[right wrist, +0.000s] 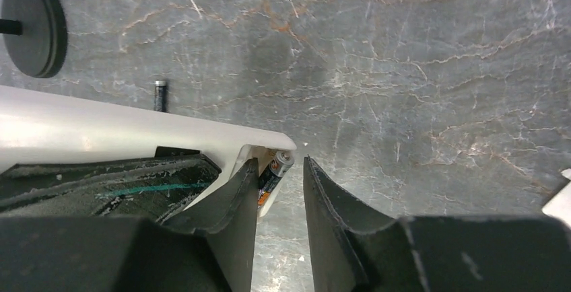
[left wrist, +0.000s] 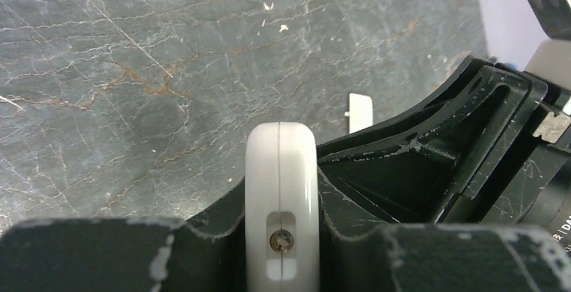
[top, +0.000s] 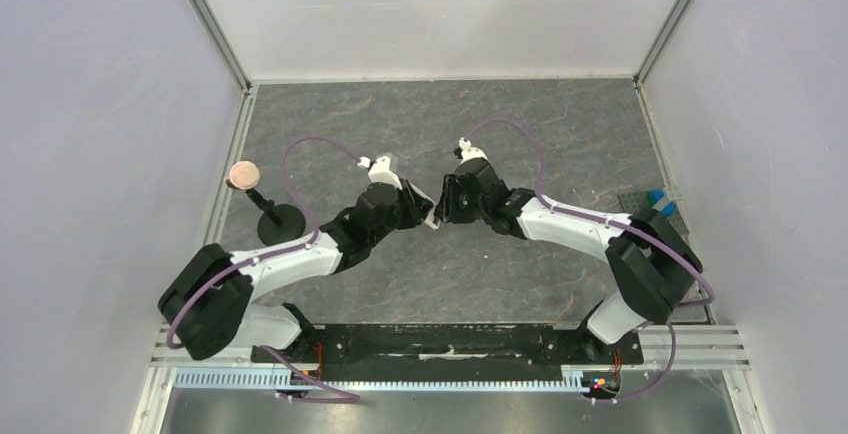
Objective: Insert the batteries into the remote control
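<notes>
Looking down, we see white walls [top: 440, 14] on three sides of a dark grey table [top: 560, 134]. Its top looks like stone, with thin brown and white lines. The left arm [top: 290, 254] and the right arm [top: 570, 224] reach in and meet near the middle. A black round stand [top: 282, 222] sits on the left side, with a pink disc [top: 243, 172] on top.

The left gripper [top: 425, 206] is clamped on the remote control [left wrist: 281, 171] near the middle of the table. We see the remote on its thin edge. Its long side runs straight out past the fingers, towards the right arm.

The right gripper [right wrist: 279, 171] is at the remote's open end, with its fingers [right wrist: 229, 211] apart. A small white cover piece [left wrist: 360, 112] lies on the table. One battery [right wrist: 276, 171] sits tilted in the open end, silver tip up. A second battery [right wrist: 159, 95] lies on the table past the remote, near the stand.
</notes>
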`<state>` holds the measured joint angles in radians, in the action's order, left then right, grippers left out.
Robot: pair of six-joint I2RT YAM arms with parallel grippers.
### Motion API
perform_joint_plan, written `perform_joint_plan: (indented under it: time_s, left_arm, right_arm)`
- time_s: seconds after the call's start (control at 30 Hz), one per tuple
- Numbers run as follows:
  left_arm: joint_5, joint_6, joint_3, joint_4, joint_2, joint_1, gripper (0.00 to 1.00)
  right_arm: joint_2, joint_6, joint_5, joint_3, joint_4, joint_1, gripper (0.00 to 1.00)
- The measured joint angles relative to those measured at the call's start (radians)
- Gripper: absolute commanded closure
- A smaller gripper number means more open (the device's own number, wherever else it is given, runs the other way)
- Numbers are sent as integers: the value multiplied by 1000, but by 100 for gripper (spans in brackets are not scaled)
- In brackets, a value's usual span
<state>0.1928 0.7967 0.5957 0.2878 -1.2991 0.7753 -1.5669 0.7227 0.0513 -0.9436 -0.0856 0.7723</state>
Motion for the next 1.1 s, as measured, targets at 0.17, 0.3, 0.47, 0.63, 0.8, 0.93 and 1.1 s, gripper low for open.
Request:
perform_joint_plan:
  time_s: [0.17,0.3,0.47,0.63,0.8,0.93,1.1]
  left_arm:
    - [16,-56,32,-10,-79,23,98]
    - [25,-97,51,-7,-121,36,98]
    - [34,-115,53,-2,-146,50,98]
    - [34,-115,54,-1,-148,52,98]
    - [42,-101,66,-3,-132,51,98]
    - [46,-64,69,-8,-72,49,98]
    - [39,10,84,-9,-7,36,98]
  right_arm:
    - [-31,45,-40,59,81,-25,74]
    - [-47,86,-84,101,153,-55,81]
    - [-47,152,-149,175,256,-90,88]
    - [-40,208,-195,227,337,-116,95]
    - [54,241,-208,276,352,-150,97]
    - [187,254,-203,302,339,-188,99]
    - [289,267,-201,302,345,-194,99]
